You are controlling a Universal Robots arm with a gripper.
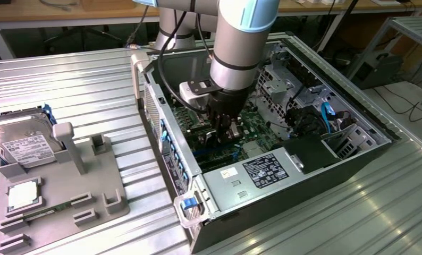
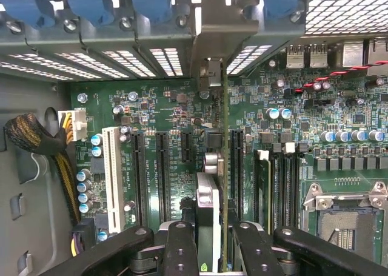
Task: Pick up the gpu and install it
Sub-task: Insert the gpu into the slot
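The gpu (image 2: 209, 209) is seen edge-on in the wrist view, standing upright on its long edge over the green motherboard (image 2: 157, 106). Its thin green board runs between two black expansion slots (image 2: 161, 167). Its silver end bracket (image 2: 209, 39) reaches the rear slot openings of the case. My gripper (image 2: 215, 258) is shut on the card, with one black finger (image 2: 180, 252) on each face. In the exterior view the gripper (image 1: 223, 133) is deep inside the open computer case (image 1: 161, 138), low over the motherboard. Whether the card sits in a slot I cannot tell.
On the exterior view's left, a grey fixture (image 1: 90, 180) holds a silver hard drive (image 1: 23, 143) and a square CPU chip (image 1: 23, 195). Inside the case are the power supply (image 1: 264, 170), memory sticks (image 2: 267, 185), a CPU socket (image 2: 345, 221), a white slot (image 2: 111, 167) and sleeved cables (image 2: 36, 136).
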